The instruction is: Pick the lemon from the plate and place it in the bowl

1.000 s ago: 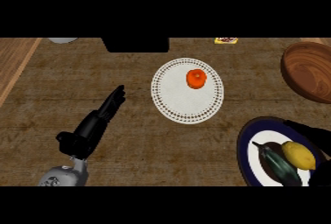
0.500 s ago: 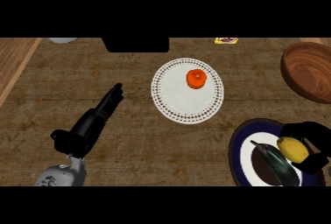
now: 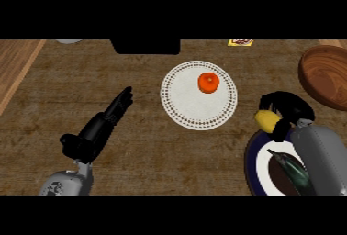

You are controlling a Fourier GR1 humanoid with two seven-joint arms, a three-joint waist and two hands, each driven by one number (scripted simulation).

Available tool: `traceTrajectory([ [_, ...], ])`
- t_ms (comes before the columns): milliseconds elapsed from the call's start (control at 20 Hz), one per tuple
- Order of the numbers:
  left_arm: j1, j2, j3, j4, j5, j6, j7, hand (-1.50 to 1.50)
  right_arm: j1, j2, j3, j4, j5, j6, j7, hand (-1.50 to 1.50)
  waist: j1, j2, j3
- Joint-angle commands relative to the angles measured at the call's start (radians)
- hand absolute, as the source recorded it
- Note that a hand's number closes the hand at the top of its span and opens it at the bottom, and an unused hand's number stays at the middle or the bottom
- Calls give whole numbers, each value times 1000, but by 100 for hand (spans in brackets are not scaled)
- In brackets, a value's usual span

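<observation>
Starting at the far left, a strip of lighter wood (image 3: pixel 17 73) runs down that side of the brown counter (image 3: pixel 136 151). My left hand (image 3: pixel 102 124) lies flat on the counter, fingers straight and pointing up toward the back, holding nothing. It's got bare counter all round it, so plenty of room there.

Along the back edge, a pale round thing (image 3: pixel 68 41) is cut off by the frame, a black box (image 3: pixel 146 46) sits beside it, and further right there's a small yellow packet (image 3: pixel 240 42).

In the middle sits a white plate (image 3: pixel 196 108) with a dotted rim. An orange fruit (image 3: pixel 209 82), maybe a tomato, rests on its upper half. A wide gap of counter separates it from my left hand.

Right of that, my right hand (image 3: pixel 288 108) is curled round the lemon (image 3: pixel 267 120), grasping it. The lemon sits just past the top-left rim of the dark blue plate (image 3: pixel 254 158), only a short way from the white plate's edge, so it's tighter on this side. A dark green thing (image 3: pixel 295 170) lies on the blue plate, partly hidden under my grey forearm (image 3: pixel 324 156).

The wooden bowl (image 3: pixel 325 75) is up at the right edge, cut off by the frame, just above and to the right of my hand. The lemon isn't in it yet.
</observation>
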Motion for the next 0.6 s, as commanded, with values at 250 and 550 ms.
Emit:
traceTrajectory([
  [250,9,0,7,-39,-1,2,33,0,-87,6,-5,-26,147,-221,192,150,-16,-5,0],
  [550,0,-4,17,-22,-3,5,19,0,-173,28,-125,-156,66,-362,213,150,-21,-6,0],
])
